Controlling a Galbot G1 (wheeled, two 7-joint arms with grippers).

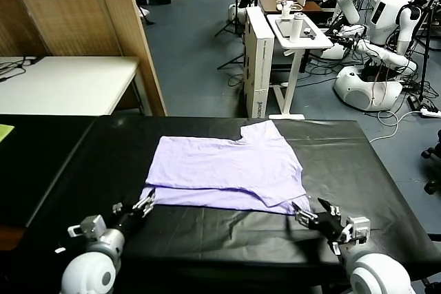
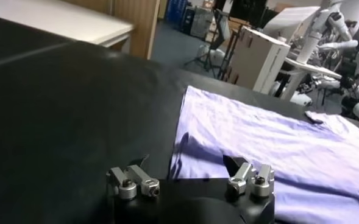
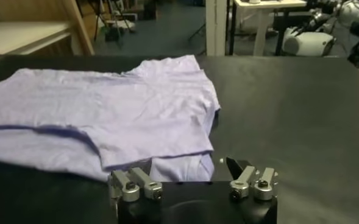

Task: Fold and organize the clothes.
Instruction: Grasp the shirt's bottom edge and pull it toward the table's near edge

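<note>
On the black table point(image 1: 358, 149), the thin light lavender short-sleeved T-shirt point(image 1: 227, 166) lies folded once.
Left gripper point(image 1: 145, 204) and right gripper point(image 1: 301, 213) sit at its near corners, open and empty; more folds look needed.

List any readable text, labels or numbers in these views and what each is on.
Nothing can be read with certainty.
White cabinet behind the table: dark lettering on its side, too small to read.
T-shirt: no print or label visible.
Black table: no markings.
</note>
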